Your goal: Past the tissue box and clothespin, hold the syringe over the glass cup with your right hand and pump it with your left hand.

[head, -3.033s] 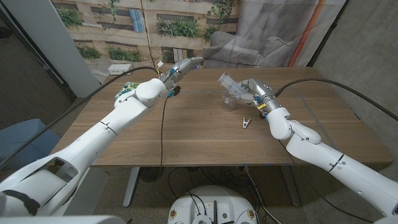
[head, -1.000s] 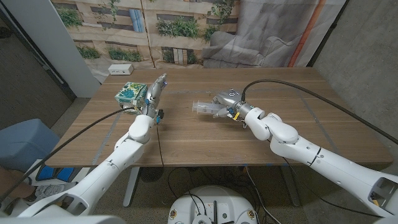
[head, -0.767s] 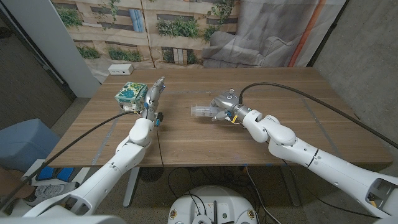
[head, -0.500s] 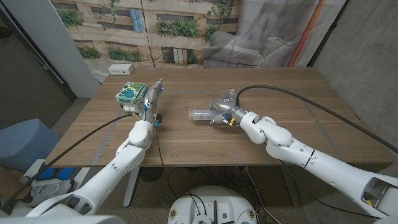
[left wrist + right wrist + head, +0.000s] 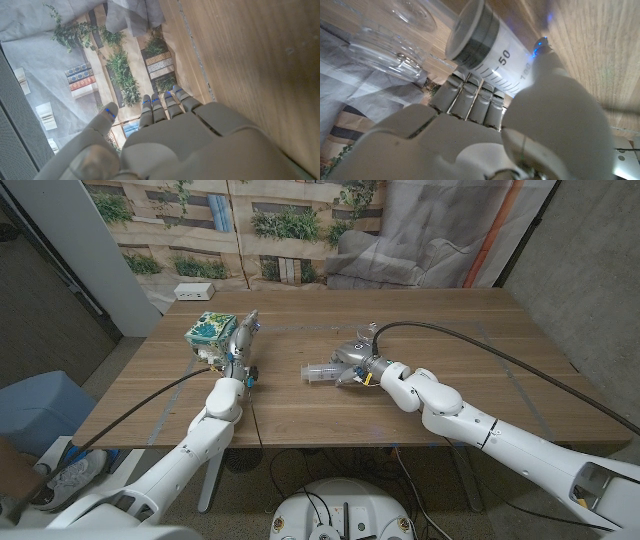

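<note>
Right hand (image 5: 358, 356) fingers (image 5: 475, 100) are wrapped round the syringe (image 5: 322, 370) barrel, thumb over the top near the graduation marks, so it's a full-hand hold on the barrel. In the head view the syringe lies roughly level, free end sticking out toward the robot's left, low over the bench (image 5: 500, 370); can't tell if it touches the wood. Glass cup (image 5: 385, 45) sits just beyond the fingers in the right wrist view, blurred; in the head view it's mostly hidden behind the hand, so the exact offset from cup to syringe tip isn't readable. Handling, my read: light, rigid plastic tube, smooth and round, so it could roll or slip in the grip under an axial push; hold mid-barrel and leave the plunger end free. The cup looks thin, clear and breakable, easy to knock. Left hand (image 5: 243, 340) stands well apart, next to the tissue box (image 5: 210, 333), fingers (image 5: 162, 105) straight and together, thumb off to one side, holding nothing. Clothespin not made out.
</note>
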### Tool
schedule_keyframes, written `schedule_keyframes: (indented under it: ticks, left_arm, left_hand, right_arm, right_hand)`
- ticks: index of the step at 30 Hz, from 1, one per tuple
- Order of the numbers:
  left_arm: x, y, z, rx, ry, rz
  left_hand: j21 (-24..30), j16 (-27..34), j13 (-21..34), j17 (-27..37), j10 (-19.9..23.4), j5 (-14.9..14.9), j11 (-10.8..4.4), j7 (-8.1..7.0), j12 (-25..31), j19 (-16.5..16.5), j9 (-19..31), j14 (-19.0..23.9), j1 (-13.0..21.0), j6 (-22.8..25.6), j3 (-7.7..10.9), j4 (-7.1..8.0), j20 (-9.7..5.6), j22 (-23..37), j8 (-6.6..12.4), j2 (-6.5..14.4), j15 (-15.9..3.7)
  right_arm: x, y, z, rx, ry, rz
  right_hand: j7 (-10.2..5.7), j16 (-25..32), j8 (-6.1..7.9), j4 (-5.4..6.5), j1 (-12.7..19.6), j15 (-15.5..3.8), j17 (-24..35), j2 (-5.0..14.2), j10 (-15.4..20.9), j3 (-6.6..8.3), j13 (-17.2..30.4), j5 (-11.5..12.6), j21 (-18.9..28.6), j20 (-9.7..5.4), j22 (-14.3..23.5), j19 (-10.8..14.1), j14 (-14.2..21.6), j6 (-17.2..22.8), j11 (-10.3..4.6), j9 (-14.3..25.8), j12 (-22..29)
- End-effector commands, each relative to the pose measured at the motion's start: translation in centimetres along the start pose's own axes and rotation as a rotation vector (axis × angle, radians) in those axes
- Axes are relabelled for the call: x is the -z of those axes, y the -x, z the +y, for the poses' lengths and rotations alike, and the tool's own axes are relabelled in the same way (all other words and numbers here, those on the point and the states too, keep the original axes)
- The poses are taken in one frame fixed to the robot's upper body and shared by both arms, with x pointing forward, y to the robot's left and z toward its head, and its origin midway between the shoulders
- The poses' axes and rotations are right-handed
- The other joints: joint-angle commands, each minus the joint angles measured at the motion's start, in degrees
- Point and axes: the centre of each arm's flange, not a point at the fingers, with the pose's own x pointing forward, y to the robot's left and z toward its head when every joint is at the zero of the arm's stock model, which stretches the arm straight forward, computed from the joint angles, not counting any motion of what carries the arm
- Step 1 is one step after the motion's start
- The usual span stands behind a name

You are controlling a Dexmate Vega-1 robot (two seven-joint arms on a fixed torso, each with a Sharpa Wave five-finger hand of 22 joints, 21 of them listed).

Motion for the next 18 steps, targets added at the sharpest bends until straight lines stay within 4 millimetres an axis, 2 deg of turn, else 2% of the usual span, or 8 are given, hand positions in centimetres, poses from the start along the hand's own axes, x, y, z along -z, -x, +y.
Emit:
schedule_keyframes:
  ticks: [1,4,5,7,11,16,18]
  left_arm:
    - [0.9,0.3,-0.2,-0.003,0.021,0.013]
    - [0.8,0.3,-0.3,0.0,0.023,0.012]
    - [0.8,0.2,-0.3,0.002,0.022,0.011]
    - [0.9,0.2,-0.3,0.004,0.021,0.01]
    - [1.1,0.2,-0.3,0.0,0.026,0.007]
    - [1.5,0.3,-0.6,0.001,0.032,0.015]
    - [1.6,0.2,-0.7,-0.001,0.037,0.017]
  left_hand:
    - [0.13,0.04,0.1,0.11,0.56,-0.06,-0.01,-0.21,0.44,0.44,0.16,0.32,-0.03,0.62,0.07,0.22,-1.26,0.33,0.41,4.03,-1.52]
    - [0.13,0.06,0.1,0.1,0.58,-0.06,-0.03,-0.21,0.43,0.46,0.16,0.39,-0.06,0.66,0.09,0.24,-1.28,0.33,0.41,4.02,-1.52]
    - [0.12,0.06,0.1,0.1,0.6,-0.06,-0.04,-0.18,0.44,0.46,0.16,0.4,-0.07,0.66,0.09,0.24,-1.28,0.33,0.41,4.02,-1.52]
    - [0.12,0.06,0.1,0.11,0.59,-0.06,0.01,-0.19,0.42,0.49,0.16,0.43,-0.11,0.7,0.1,0.28,-1.26,0.33,0.41,4.01,-1.5]
    - [0.12,0.08,0.1,0.11,0.64,-0.06,-0.07,-0.23,0.42,0.53,0.16,0.51,-0.18,0.74,0.11,0.34,-1.24,0.33,0.41,3.99,-1.52]
    - [0.18,0.13,0.11,0.13,0.69,-0.06,-0.08,-0.22,0.42,0.72,0.17,0.7,-0.29,0.77,0.12,0.45,-1.14,0.33,0.4,3.97,-1.51]
    - [0.18,0.14,0.11,0.14,0.75,-0.06,-0.04,-0.22,0.43,0.75,0.17,0.75,-0.34,0.81,0.12,0.49,-1.11,0.34,0.41,3.96,-1.43]
  right_arm:
    - [-0.4,-0.5,0.3,-0.053,0.022,0.008]
    - [-0.7,-0.4,0.1,-0.086,0.025,0.015]
    - [-0.7,-0.4,0.1,-0.097,0.027,0.015]
    - [-0.8,-0.4,0.0,-0.116,0.029,0.017]
    - [-0.8,-0.6,-0.3,-0.161,0.032,0.022]
    - [-0.9,-0.7,-1.0,-0.212,0.053,0.019]
    - [-0.9,-0.7,-1.3,-0.238,0.062,0.015]
  right_hand:
    - [-6.19,-0.09,-0.31,1.01,-6.06,-5.73,0.09,7.96,-1.49,0.41,0.28,0.08,-0.78,-4.09,0.03,-1.6,-1.3,4.51,0.17,0.46,-0.22]
    - [-6.72,-0.07,-0.47,1.13,-6.08,-5.43,0.32,6.97,-3.56,-0.63,0.33,-0.05,-1.24,-3.36,-0.06,-2.68,-3.3,2.75,-0.01,0.72,-0.31]
    - [-6.89,-0.21,-0.87,1.34,-6.51,-5.08,0.36,6.39,-4.86,-1.23,0.35,-0.05,-1.51,-2.96,-0.09,-3.4,-4.51,1.1,0.46,0.77,-0.45]
    - [-6.81,-0.13,-0.87,1.43,-6.79,-5.0,0.62,5.77,-6.18,-1.96,0.37,0.07,-1.69,-2.58,-0.14,-3.88,-5.82,0.16,0.13,0.83,-0.44]
    - [-7.25,-0.36,-1.21,1.65,-7.36,-4.71,0.82,4.8,-8.97,-3.03,0.41,0.35,-2.04,-1.84,-0.24,-4.96,-8.62,-2.64,0.38,0.89,-0.55]
    - [-7.66,-0.19,-1.83,1.82,-7.77,-4.58,1.22,4.22,-12.89,-3.95,0.41,0.81,-2.05,-1.45,-0.3,-5.53,-11.46,-8.1,1.0,0.87,-0.63]
    - [-7.79,-0.41,-1.85,1.95,-8.33,-4.22,1.25,3.53,-16.1,-4.59,0.4,1.01,-2.14,-0.57,-0.3,-6.11,-13.77,-11.19,1.34,0.83,-0.73]
